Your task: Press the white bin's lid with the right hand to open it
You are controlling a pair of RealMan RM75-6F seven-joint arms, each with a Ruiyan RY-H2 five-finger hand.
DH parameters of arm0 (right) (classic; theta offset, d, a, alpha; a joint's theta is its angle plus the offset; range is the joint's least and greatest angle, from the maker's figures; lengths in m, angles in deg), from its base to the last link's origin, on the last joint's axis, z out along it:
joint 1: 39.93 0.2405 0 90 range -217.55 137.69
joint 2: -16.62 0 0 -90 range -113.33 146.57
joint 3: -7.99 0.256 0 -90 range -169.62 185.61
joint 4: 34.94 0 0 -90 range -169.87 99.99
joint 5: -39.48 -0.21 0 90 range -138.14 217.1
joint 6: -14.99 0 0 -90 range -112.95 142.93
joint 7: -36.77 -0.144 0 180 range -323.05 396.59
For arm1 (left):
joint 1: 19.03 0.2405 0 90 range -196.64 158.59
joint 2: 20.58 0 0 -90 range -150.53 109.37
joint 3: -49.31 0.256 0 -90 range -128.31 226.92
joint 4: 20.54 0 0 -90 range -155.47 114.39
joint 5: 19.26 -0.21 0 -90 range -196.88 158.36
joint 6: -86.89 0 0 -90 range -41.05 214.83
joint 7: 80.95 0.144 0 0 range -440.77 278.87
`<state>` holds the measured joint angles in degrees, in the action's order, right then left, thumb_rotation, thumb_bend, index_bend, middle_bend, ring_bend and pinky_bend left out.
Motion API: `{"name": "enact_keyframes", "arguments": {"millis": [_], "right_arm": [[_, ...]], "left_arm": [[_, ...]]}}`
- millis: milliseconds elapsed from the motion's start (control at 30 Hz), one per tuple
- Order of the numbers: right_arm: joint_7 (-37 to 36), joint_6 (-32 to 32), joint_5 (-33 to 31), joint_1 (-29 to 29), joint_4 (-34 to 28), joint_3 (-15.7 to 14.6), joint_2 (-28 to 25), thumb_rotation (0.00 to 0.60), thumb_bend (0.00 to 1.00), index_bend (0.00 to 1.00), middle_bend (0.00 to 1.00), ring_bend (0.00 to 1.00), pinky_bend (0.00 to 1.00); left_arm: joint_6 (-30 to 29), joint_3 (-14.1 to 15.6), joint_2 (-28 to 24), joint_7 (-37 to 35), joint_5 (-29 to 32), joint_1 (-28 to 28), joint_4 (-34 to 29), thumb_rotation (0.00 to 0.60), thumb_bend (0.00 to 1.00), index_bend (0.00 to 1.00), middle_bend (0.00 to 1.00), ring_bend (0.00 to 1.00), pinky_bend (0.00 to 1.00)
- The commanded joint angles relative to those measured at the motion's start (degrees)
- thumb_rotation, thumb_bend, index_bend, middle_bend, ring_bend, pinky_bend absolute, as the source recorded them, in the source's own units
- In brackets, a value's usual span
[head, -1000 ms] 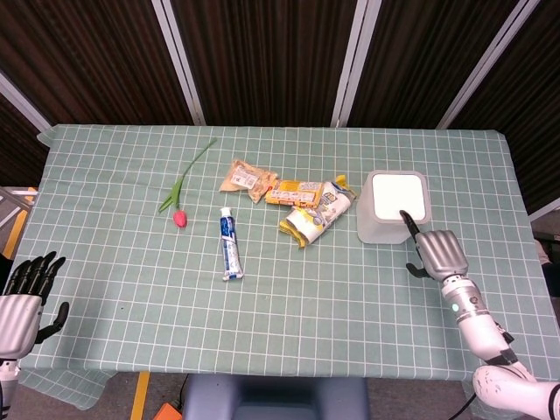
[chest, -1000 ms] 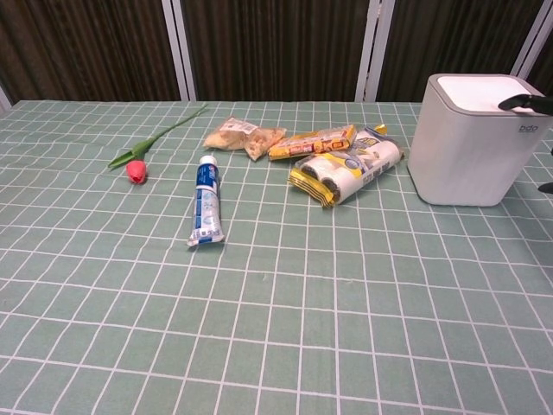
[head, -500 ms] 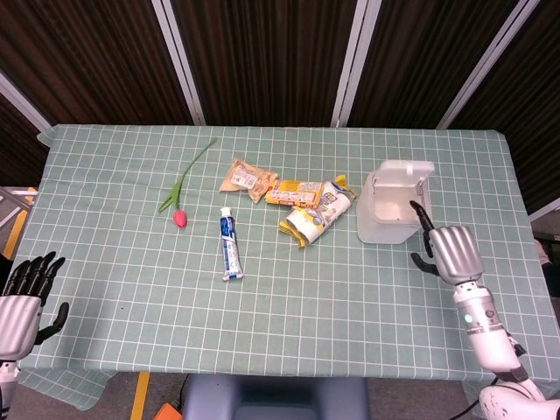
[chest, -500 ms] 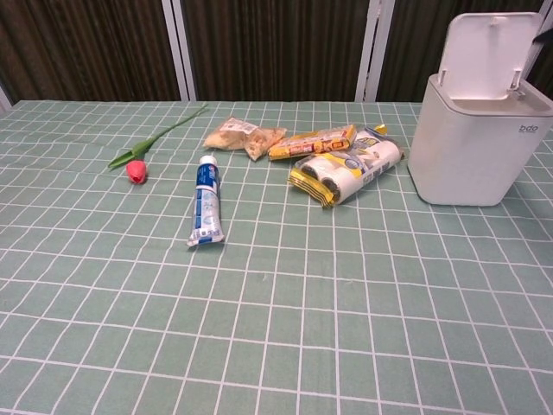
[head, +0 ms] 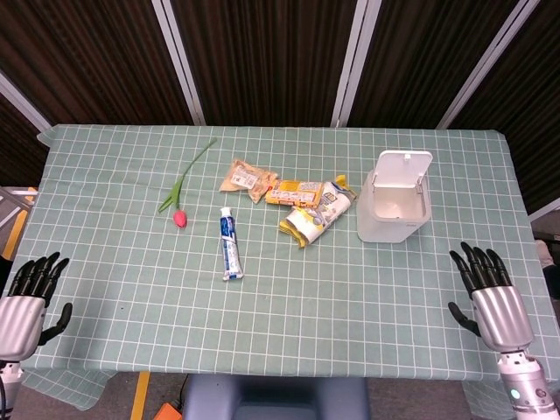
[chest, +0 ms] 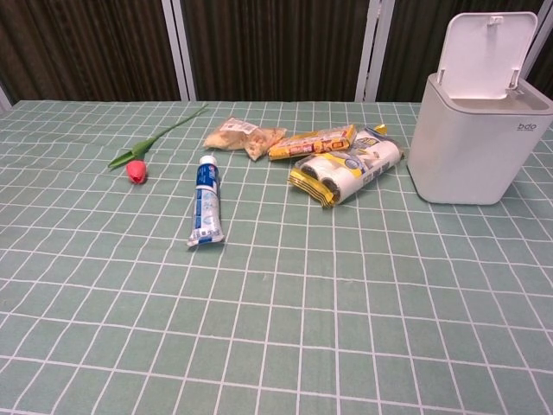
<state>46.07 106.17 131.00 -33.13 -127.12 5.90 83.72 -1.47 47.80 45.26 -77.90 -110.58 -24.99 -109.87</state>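
Observation:
The white bin (head: 391,219) (chest: 475,151) stands at the right of the table with its lid (head: 402,169) (chest: 486,54) raised upright at the back, the inside showing bare. My right hand (head: 494,300) is near the table's front right edge, well short of the bin, fingers spread and holding nothing. At the front left corner my left hand (head: 24,299) is also spread and holds nothing. Neither hand appears in the chest view.
Left of the bin lie a white and yellow snack packet, a yellow snack bar (head: 293,192) and a snack packet (head: 247,178). A toothpaste tube (head: 229,244) (chest: 206,211) and a red tulip (head: 179,203) (chest: 138,164) lie further left.
My right hand has drawn back from the bin's lid toward the front right edge. The lid, flat a second ago, has sprung up and now stands fully upright.

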Motion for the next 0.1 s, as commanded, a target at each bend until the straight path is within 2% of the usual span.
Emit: {"name": "enact_keyframes", "arguments": {"millis": [33,100], "right_arm": [[-2.2,0.1,0.4,-1.0,0.8,-0.3,-0.4,0.6,0.35,0.0,0.0,0.0,0.0],[-2.0,-0.9,-0.3,-0.9,0.6,-0.1,-0.6,0.6,0.35,0.0,0.0,0.0,0.0]], "left_arm": [[0.2,0.3,0.3,0.6,-0.4,-0.1,-0.1,0.6,0.47,0.0,0.0,0.0,0.09],[0.1,0.3,0.3,0.8,-0.5,-0.1,-0.2,0.6,0.47,0.0,0.0,0.0,0.09]]}}
